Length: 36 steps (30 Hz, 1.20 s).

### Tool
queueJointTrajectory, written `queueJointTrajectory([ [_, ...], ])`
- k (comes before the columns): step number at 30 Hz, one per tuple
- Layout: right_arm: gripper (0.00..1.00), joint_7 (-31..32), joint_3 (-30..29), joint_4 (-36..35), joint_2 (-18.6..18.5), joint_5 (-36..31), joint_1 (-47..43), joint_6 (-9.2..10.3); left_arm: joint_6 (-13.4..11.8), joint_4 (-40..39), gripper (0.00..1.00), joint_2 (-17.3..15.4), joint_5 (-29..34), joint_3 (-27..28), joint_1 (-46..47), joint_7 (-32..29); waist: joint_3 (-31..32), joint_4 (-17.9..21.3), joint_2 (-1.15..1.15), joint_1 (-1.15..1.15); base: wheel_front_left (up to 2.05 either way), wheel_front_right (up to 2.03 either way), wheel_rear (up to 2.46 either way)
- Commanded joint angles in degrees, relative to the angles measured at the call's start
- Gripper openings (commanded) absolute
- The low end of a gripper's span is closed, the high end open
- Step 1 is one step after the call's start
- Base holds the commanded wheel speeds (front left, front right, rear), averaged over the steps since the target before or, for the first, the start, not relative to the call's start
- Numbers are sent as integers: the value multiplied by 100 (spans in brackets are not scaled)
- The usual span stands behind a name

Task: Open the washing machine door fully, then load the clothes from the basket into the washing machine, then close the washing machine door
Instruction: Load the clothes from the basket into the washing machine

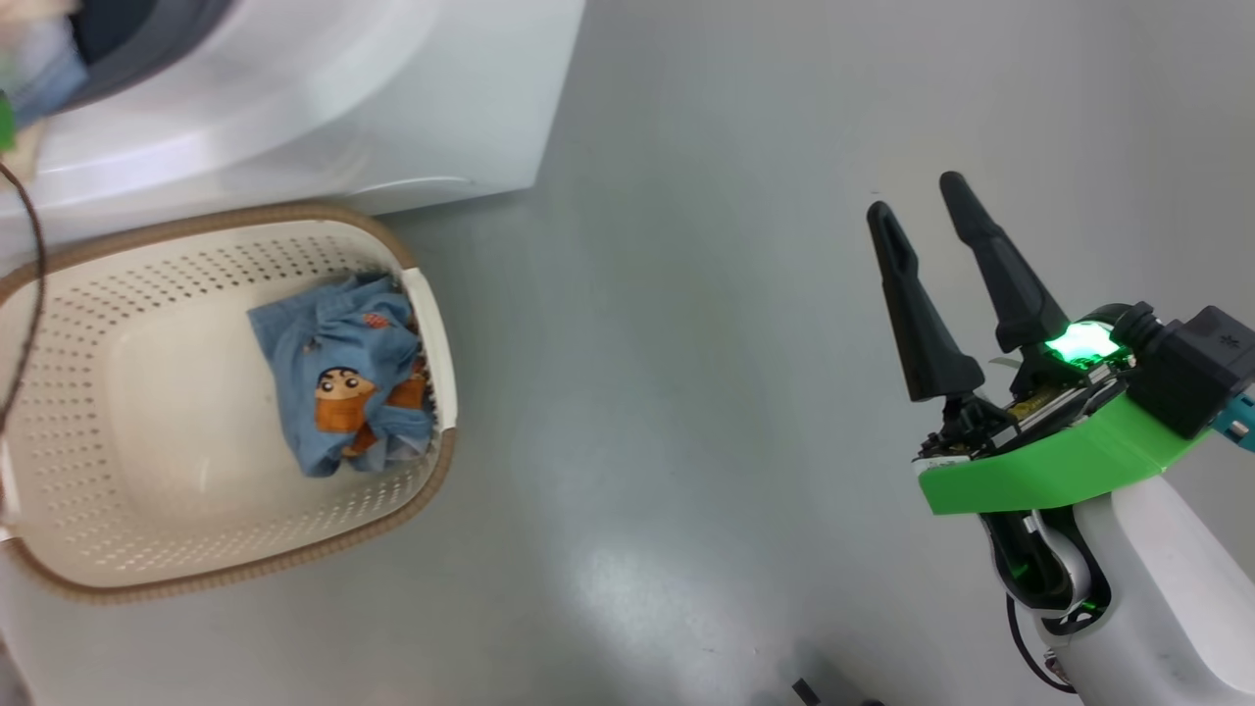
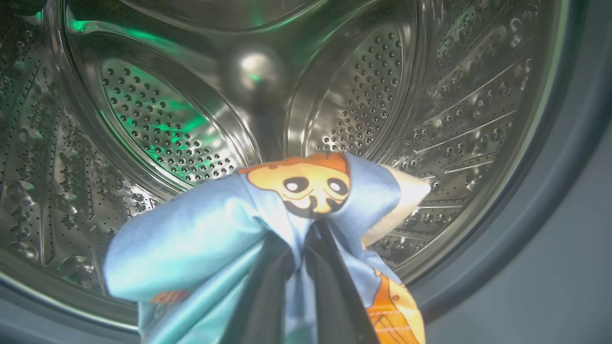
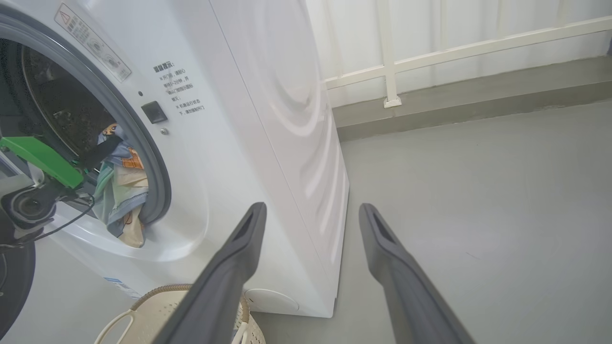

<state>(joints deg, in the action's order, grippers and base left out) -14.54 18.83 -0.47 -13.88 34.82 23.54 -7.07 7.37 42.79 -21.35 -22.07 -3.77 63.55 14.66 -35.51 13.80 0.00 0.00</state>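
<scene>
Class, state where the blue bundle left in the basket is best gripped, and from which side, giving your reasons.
Probably the raised crumpled folds near the middle of the bundle, from straight above: the basket walls hem it in sideways, and it lies bunched against one end wall.

Chinese print (image 3: 179, 88) on the washing machine (image 3: 267, 119) front, up-left of the right pincer (image 3: 311, 208), too fine to read; warning-triangle sticker (image 3: 93, 42) farther up-left, likewise illegible.

Head view: faces steeply down at the floor (image 1: 686, 343); basket (image 1: 59, 412) at 9 o'clock, washing machine (image 1: 343, 98) at 11 o'clock. Left wrist view: close, facing into the drum (image 2: 158, 119). Right wrist view: low, farther back; shares washing machine and basket with head view.
</scene>
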Motion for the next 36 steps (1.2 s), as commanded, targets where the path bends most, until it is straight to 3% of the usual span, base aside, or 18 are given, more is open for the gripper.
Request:
queueJointTrajectory([
  [1, 100, -46, 125, -111, -10, 16, -83, -42, 12, 71, 0, -345, 28, 31, 221, 34, -34, 76, 0, 0, 0, 0, 0],
  [8, 100, -46, 148, -111, 19, 36, -124, -42, 12, 938, 0, -668, 114, -286, 901, 34, -123, 270, 0, 0, 0, 0, 0],
  [19, 100, -46, 247, -140, 69, 23, -135, -42, 12, 1615, 0, -884, 217, -657, 1554, 34, -251, 439, 0, 0, 0, 0, 0],
  [27, 100, -46, 286, -163, 93, 11, -112, -42, -77, 803, 0, -1042, 540, -403, 1756, 34, -382, 505, 0, 0, 0, 0, 0],
  [36, 100, -46, 304, -156, 125, -10, -58, -42, -110, -76, 0, -973, 895, 173, 1400, 34, -480, 498, 0, 0, 0, 0, 0],
])
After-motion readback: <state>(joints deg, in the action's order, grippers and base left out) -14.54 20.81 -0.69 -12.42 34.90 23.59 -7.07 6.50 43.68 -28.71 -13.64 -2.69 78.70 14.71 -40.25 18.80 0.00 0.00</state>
